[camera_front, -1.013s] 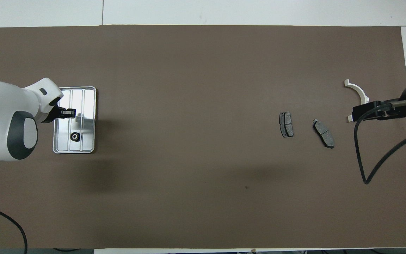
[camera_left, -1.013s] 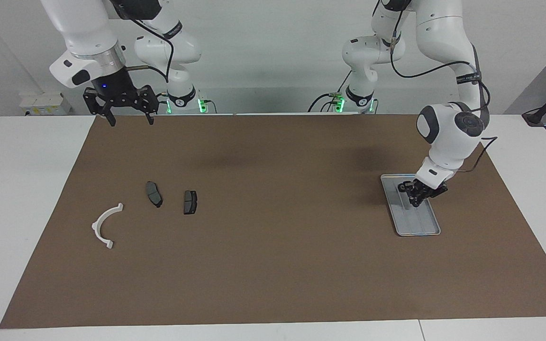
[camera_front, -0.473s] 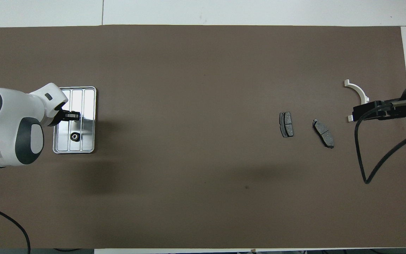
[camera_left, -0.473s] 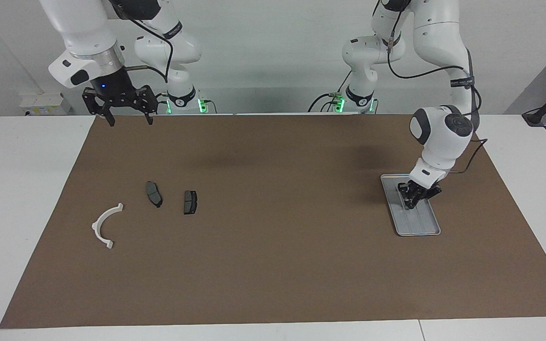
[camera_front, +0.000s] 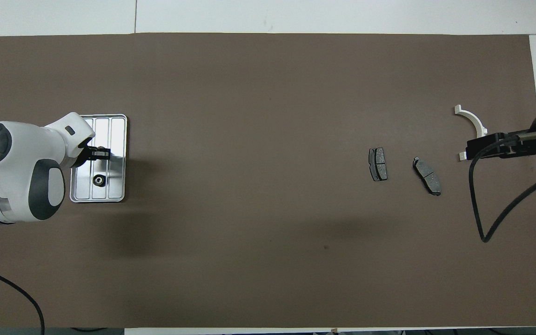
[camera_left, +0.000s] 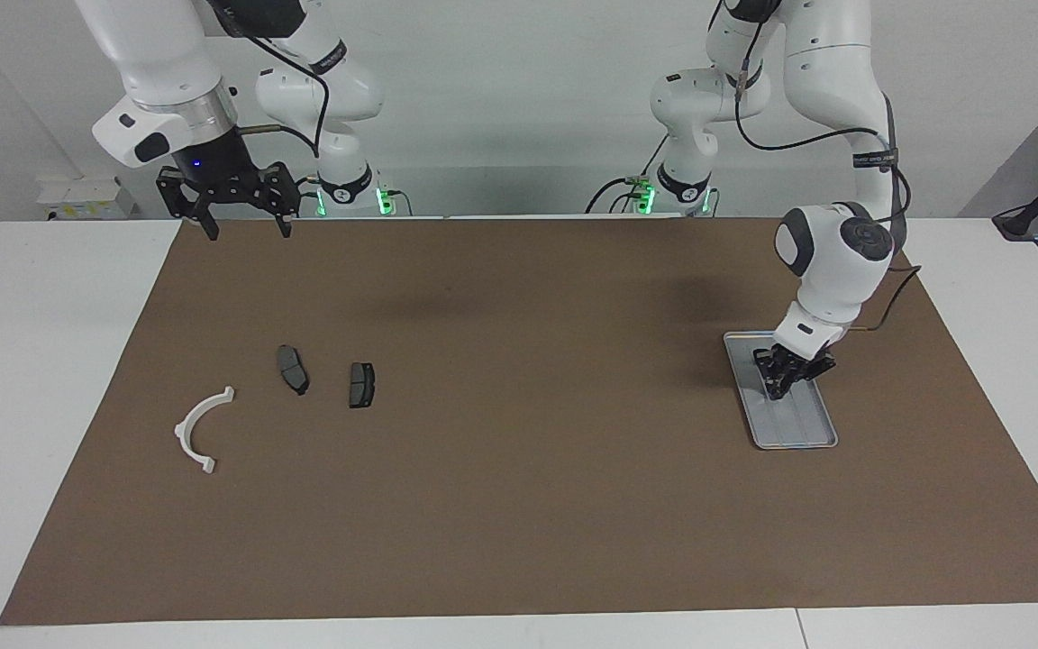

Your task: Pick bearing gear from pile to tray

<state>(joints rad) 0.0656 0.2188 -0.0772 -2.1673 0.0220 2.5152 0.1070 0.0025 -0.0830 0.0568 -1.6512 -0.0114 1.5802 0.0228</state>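
The left arm bends down over the tray (camera_left: 814,439), left gripper (camera_left: 776,389) clenched on a bearing gear. Another bearing gear (camera_front: 97,179) lies in the tray. The right gripper (camera_left: 244,223) waits raised above the mat near the white curved piece, jaws released.

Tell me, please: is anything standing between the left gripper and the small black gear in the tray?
Nothing visible does. The gear lies alone on the tray floor, and the left gripper, shut on another gear, hangs over the tray beside it.

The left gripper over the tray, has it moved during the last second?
Yes. In the overhead view the left gripper has shifted across the shallow silver-grey metal tray, toward the right arm's end and toward the small black round gear.
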